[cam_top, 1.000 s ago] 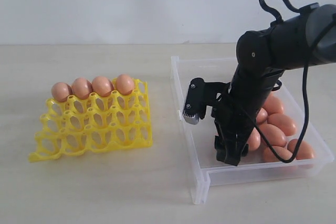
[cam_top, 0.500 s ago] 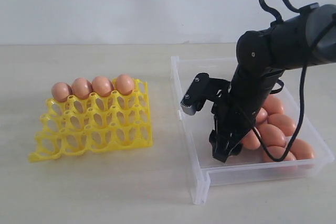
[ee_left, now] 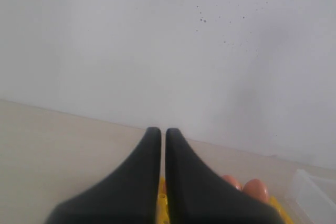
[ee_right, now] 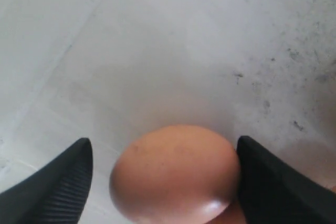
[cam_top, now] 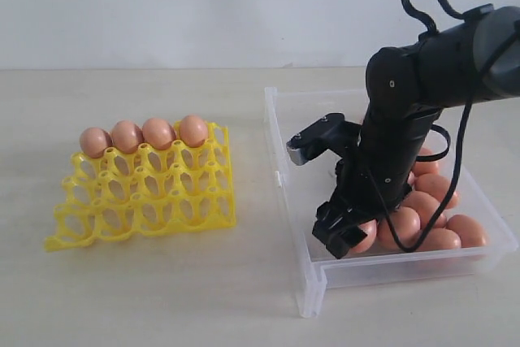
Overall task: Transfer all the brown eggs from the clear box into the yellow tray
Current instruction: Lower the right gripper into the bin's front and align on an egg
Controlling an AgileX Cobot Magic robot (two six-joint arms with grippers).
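Four smooth brown eggs [cam_top: 143,135] seated side by side along the far row of the bright yellow tray [cam_top: 146,201], openwork cups in front standing unfilled, loose eggs [cam_top: 470,230] heaped at the near right end of the shallow clear box [cam_top: 390,270], floor scuffed dark, box just right of tray

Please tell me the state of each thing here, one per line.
Yellow tray: far row holds four eggs, other cups empty.
Clear box: several eggs lie inside.
Right gripper: open, jaws on both sides of one egg in the box.
Left gripper: shut, empty.
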